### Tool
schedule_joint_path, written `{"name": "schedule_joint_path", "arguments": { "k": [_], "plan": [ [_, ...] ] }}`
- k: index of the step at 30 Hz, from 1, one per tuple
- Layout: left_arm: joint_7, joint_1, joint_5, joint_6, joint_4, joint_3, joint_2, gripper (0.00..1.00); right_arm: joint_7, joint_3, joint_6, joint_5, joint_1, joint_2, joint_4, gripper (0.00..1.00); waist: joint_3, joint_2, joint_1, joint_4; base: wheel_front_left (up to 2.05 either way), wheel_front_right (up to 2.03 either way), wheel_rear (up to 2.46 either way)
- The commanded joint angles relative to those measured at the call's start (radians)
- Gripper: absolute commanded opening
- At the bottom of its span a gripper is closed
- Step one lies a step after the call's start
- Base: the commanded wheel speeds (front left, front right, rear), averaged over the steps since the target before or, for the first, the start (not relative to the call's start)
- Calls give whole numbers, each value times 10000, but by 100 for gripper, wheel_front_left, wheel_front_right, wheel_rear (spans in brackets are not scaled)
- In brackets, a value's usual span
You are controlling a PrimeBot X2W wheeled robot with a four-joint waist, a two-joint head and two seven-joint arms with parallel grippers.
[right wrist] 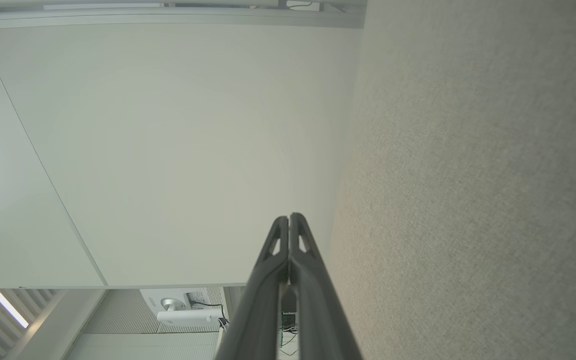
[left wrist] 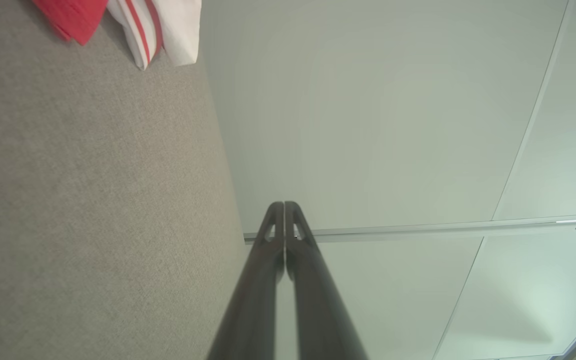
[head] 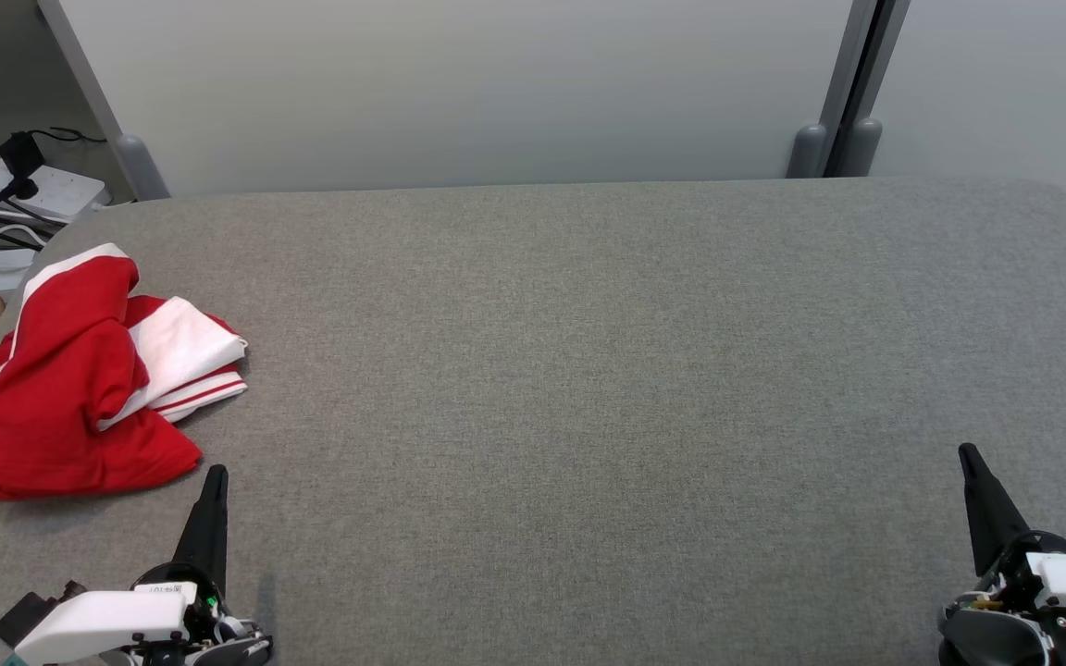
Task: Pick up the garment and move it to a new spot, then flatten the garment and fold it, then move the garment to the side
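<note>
Okay, left gripper [head: 216, 476] just beside the garment [head: 70, 388], right gripper [head: 966, 455] well apart, both pinched closed, empty. Best open wide, grab a thick fold.

Red garment [head: 70, 388] (white stripes) on grey table [head: 588, 370].

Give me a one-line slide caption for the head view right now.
Crumpled red-and-white garment lies at the grey table's left end, left pincer nearby and right pincer far off, both shut and empty.
</note>
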Motion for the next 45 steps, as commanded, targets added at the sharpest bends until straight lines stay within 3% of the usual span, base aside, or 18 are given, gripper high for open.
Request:
{"name": "schedule_joint_path", "arguments": {
  "k": [1, 18, 20, 21, 30, 34, 45],
  "plan": [
    [32, -583, -51, -85, -284, 281, 93, 0, 75, 177, 16, 116, -170, -121, -326, 0, 0, 0, 0, 0, 0, 0, 0],
    [32, -583, -52, -85, -284, 281, 93, 0, 75, 177, 16, 116, -170, -121, -326, 0, 0, 0, 0, 0, 0, 0, 0],
    [-1, 34, 2, 4, 88, -5, -10, 0, -5, 12, 0, -10, 14, 18, 88, 0, 1, 0, 0, 0, 0, 0, 0],
    [-1, 107, 2, 4, 212, -8, -40, 100, -7, 33, 0, -13, 75, 59, 199, 100, 2, 0, 0, 0, 0, 0, 0],
    [-200, 216, 292, 1, 499, -156, 80, 100, -207, 233, 1, -477, 88, 165, 514, 100, -6, 0, 22, -12, 0, 0, 0],
    [-326, 97, 695, -2, 556, -249, 206, 100, -325, 309, 1, -937, -32, 154, 549, 100, 1, 0, 2, -28, 0, 0, 0],
    [-653, -91, 2034, -10, 360, -251, 423, 100, -647, 583, 3, -2331, -308, 128, 424, 100, 40, 0, 0, -84, 0, 0, 0]
  ]
}}
